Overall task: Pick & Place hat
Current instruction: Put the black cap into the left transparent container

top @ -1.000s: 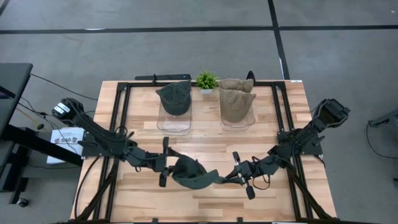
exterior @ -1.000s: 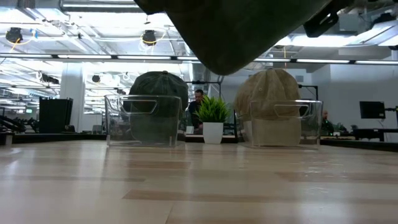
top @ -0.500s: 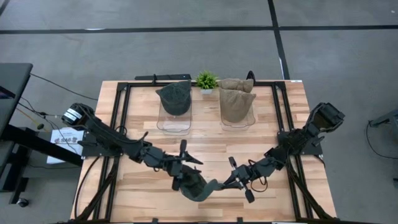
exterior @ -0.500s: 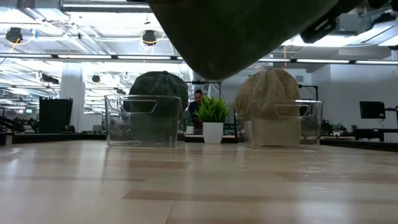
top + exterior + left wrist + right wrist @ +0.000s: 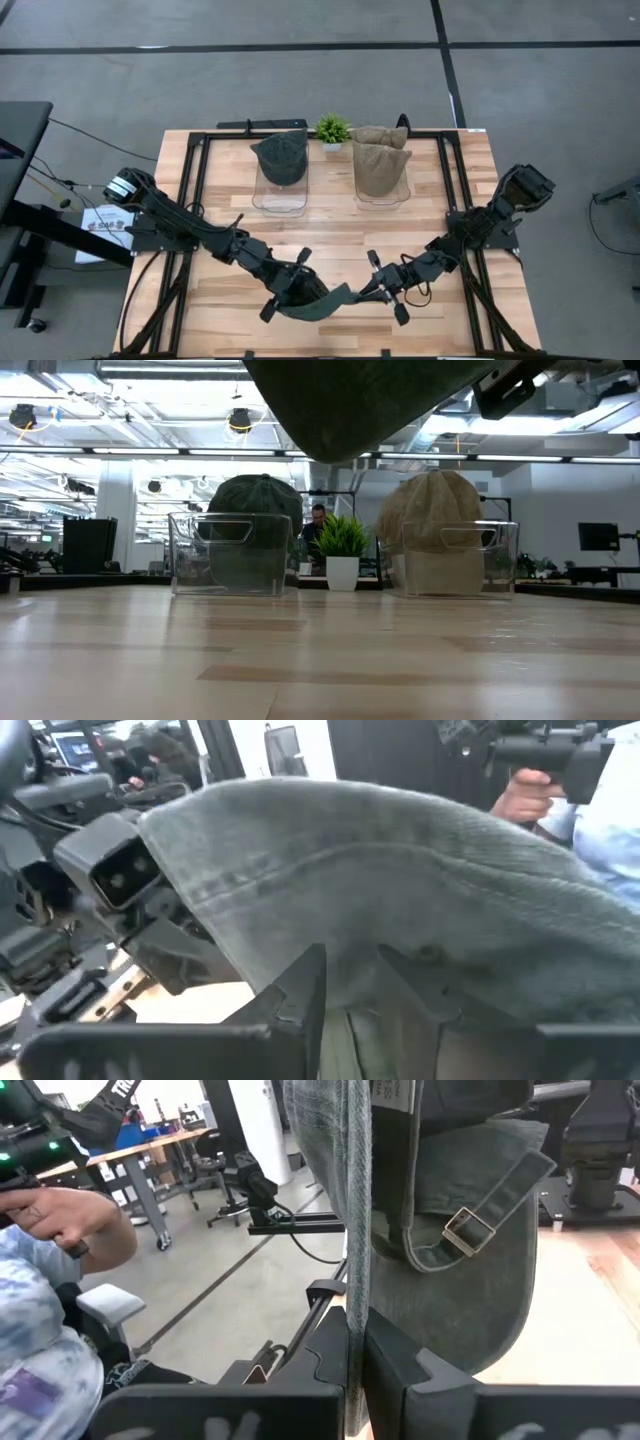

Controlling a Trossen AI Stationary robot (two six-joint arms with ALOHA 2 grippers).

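Here the dark green hat (image 5: 318, 299) hung above the counter (image 5: 340, 225), pinched shut at its edge by the right hand (image 5: 372, 290); the left hand (image 5: 283, 297) closed around the opposite side, probably to share its weight.

Small potted green plant (image 5: 332, 129) at the far edge of the wooden table (image 5: 330, 225), between two clear bins (image 5: 280, 192). Dark green cap (image 5: 279, 156) sits in the left bin, tan cap (image 5: 380, 160) in the right one. White paper sheet (image 5: 104, 218) beside the table's left side. Person (image 5: 317, 520) visible behind the plant; another person's hand (image 5: 60, 1215) near.
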